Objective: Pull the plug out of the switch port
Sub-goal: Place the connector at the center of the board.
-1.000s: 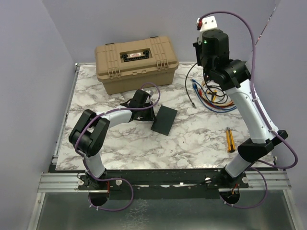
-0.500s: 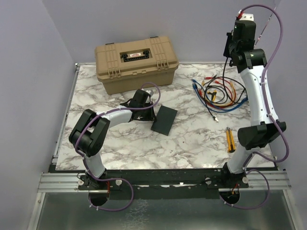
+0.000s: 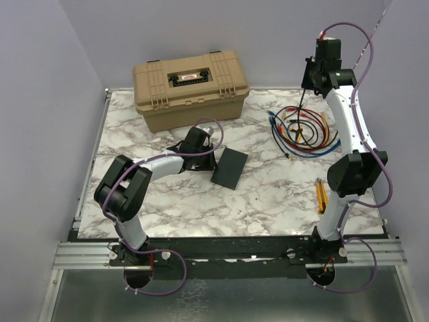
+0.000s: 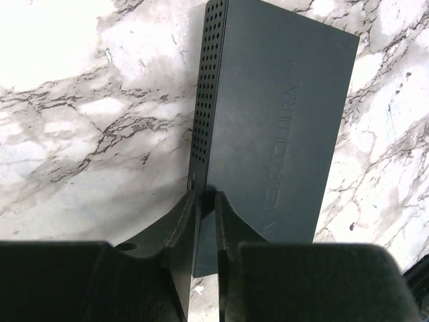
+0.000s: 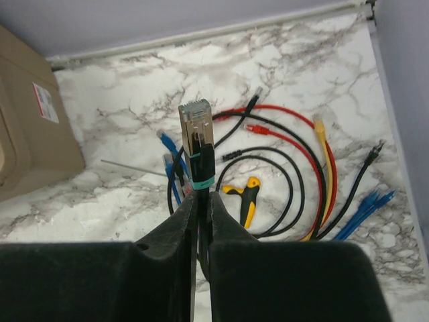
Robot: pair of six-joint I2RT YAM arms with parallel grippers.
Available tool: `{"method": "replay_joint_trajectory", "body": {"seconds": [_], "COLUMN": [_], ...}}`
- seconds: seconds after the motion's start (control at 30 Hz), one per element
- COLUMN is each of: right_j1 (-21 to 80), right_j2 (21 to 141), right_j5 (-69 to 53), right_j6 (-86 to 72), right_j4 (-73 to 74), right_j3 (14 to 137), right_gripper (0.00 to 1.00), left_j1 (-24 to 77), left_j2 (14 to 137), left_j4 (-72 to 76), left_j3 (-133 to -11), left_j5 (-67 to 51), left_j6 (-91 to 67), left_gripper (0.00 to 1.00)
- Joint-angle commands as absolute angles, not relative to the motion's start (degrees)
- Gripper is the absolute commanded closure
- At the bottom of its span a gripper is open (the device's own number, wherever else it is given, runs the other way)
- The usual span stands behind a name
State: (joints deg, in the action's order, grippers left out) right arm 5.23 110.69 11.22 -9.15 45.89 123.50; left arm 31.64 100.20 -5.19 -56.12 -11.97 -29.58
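Note:
The switch (image 3: pixel 230 168), a thin flat black box, lies mid-table; in the left wrist view the switch (image 4: pixel 281 114) shows a perforated side. My left gripper (image 3: pixel 213 162) is nearly shut at the switch's left long edge. My right gripper (image 3: pixel 307 82) is raised high at the back right. It is shut on a black cable just below the plug (image 5: pixel 198 131), a metal-shelled connector with a teal band, which sticks out past the fingertips (image 5: pixel 201 196). The plug hangs in the air, well away from the switch.
A tan toolbox (image 3: pixel 191 87) stands at the back left. A heap of red, blue, yellow and black cables (image 3: pixel 305 131) lies under the right gripper, with a yellow-and-black T-handled screwdriver (image 5: pixel 246 198) among them. A yellow-and-black tool (image 3: pixel 322 196) lies at the right front.
The right arm has swung down and back toward the rear right corner, carrying the plug and its cable with it. The left arm and the switch have stayed put.

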Motion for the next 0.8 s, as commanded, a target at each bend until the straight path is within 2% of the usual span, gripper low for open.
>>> {"method": "replay_joint_trajectory", "body": {"seconds": [0.0,0.2,0.23,0.33,0.37,0.5,0.77], "right_j1": [4.4,4.1,4.1,4.0,4.0,3.9,3.8], "right_j2": [111.4,110.4,110.0,108.9,108.6,107.5,102.5], "right_j5": [10.1,10.2,10.1,10.8,10.7,9.2,3.3], "right_j6": [-9.7,-11.1,-11.3,-12.3,-12.6,-13.6,-16.8], "right_j4": [44.3,45.4,45.3,45.1,45.3,45.2,42.3], "right_j3": [118.3,113.4,112.8,111.3,111.1,109.8,103.9], "right_gripper": [0.9,0.8,0.74,0.4,0.34,0.25,0.0], "left_j1": [32.1,32.1,32.1,32.1,32.1,32.1,31.9], "left_j2": [100.7,97.8,97.2,95.5,95.0,92.9,89.5], "left_j4": [-15.2,-15.2,-15.2,-15.2,-15.2,-15.2,-14.3], "left_j3": [-52.7,-53.8,-54.0,-54.6,-54.8,-55.7,-56.8], "left_j5": [-6.7,-7.4,-7.5,-7.3,-7.2,-6.3,-4.4], "left_j6": [-28.4,-29.2,-29.6,-30.3,-30.7,-31.4,-32.7], "left_gripper": [0.8,0.71,0.69,0.66,0.64,0.56,0.35]}}
